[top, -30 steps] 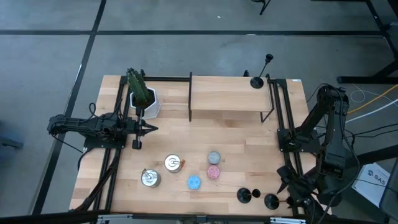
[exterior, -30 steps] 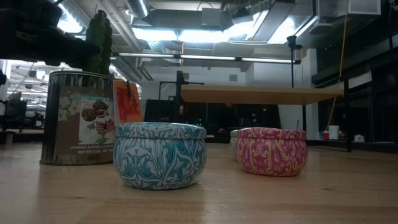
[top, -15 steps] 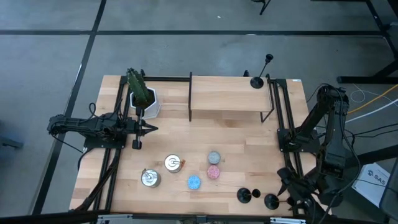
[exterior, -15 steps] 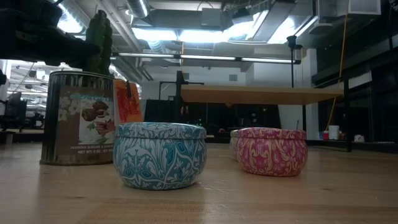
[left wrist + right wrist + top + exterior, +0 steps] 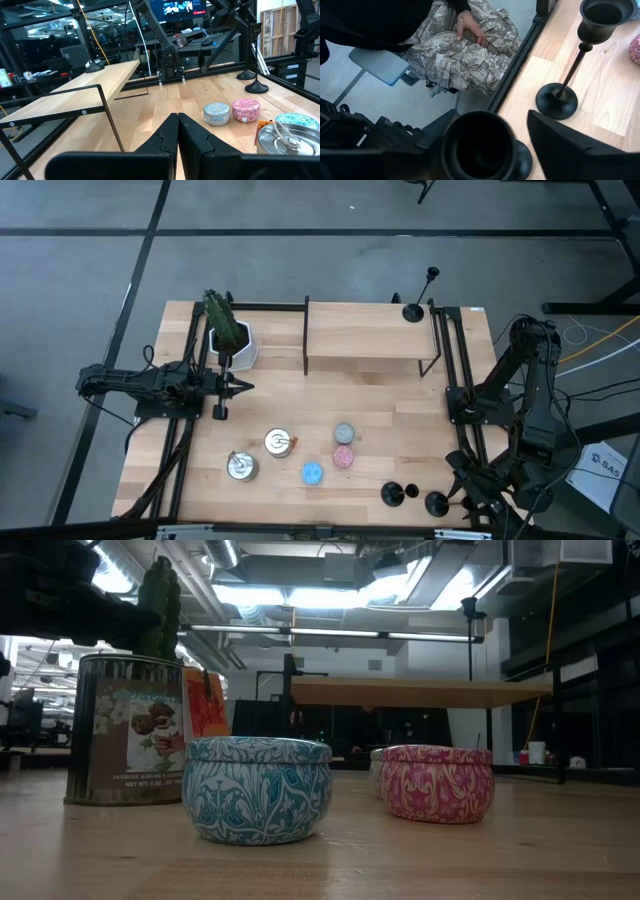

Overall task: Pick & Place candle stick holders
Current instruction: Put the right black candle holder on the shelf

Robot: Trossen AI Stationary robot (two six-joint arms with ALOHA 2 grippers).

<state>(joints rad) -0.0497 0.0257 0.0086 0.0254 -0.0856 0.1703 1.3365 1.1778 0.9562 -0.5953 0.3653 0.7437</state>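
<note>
Black candle stick holders show in the high view: one [image 5: 412, 311] stands on the wooden shelf's far right end, and two stand on their round bases at the table's near right [image 5: 391, 493] [image 5: 410, 491] [image 5: 436, 503]. My right gripper [image 5: 449, 502] is open there. In the right wrist view its two fingers [image 5: 555, 150] stand on either side of the nearest holder's cup top [image 5: 477, 147], with a gap on one side. A second holder [image 5: 572, 70] stands beyond. My left gripper [image 5: 240, 387] is shut and empty over the table's left side.
Silver tins [image 5: 279, 442] [image 5: 240, 467] and small grey, pink and blue tins [image 5: 344, 432] [image 5: 343, 456] [image 5: 312, 472] stand mid-table near the front. A raised wooden shelf [image 5: 365, 335] and a potted cactus [image 5: 230, 340] stand at the back. A seated person [image 5: 470, 55] is just past the near right edge.
</note>
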